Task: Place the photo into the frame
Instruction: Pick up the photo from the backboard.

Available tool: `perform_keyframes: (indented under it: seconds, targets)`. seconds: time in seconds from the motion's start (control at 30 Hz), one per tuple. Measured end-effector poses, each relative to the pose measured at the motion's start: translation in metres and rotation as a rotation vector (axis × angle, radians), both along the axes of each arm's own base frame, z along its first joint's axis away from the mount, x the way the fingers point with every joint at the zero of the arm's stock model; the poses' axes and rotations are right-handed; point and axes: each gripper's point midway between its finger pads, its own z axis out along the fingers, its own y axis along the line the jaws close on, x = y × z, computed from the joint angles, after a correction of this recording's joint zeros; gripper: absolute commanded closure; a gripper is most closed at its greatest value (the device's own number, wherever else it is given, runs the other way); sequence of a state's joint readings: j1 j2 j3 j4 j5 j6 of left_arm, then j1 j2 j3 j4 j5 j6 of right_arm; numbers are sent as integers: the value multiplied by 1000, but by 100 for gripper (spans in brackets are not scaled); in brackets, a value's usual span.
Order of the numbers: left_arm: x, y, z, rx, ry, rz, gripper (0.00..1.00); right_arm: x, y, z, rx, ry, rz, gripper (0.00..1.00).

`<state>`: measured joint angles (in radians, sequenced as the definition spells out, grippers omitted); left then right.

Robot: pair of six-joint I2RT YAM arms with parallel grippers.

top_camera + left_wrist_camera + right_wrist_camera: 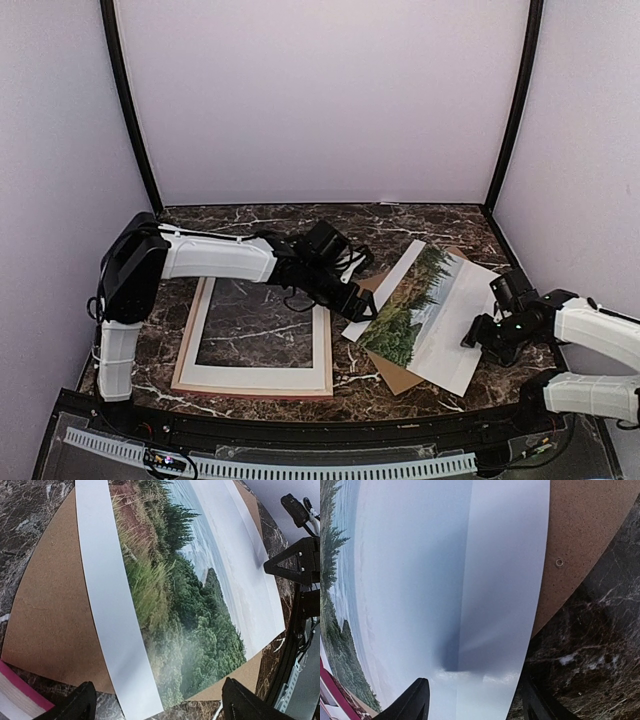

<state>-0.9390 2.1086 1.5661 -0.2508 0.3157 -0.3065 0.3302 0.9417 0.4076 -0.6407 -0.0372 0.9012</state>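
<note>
left gripper (160, 702) and right gripper (475, 700) gape wide over the photo (425, 305), I'd pinch its white margin softly, no creases

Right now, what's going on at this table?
Both arms are at the photo, which lies askew on a brown board right of centre. The left gripper is open at the photo's left edge and the right gripper is open at its right edge; neither is closed on it. The frame lies flat to the left, carrying a white mat. The photo is not in the frame yet.
</note>
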Motion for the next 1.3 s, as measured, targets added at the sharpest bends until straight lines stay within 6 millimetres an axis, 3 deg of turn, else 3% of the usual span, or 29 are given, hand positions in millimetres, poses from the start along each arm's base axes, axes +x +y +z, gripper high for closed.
perform_keyframes:
  seconds: [0.33,0.67,1.0,1.3]
  targets:
    - [6,-7,-37,48,33,-1,20,0,1,0,9,-37,6,40]
    - [8,-9,-37,43,31,1,24,2,8,12,78,-109,1,51]
    - [8,-9,-38,48,27,8,25,8,10,23,94,-157,5,70]
    - [9,-9,-38,50,23,11,25,12,12,25,97,-175,10,75]
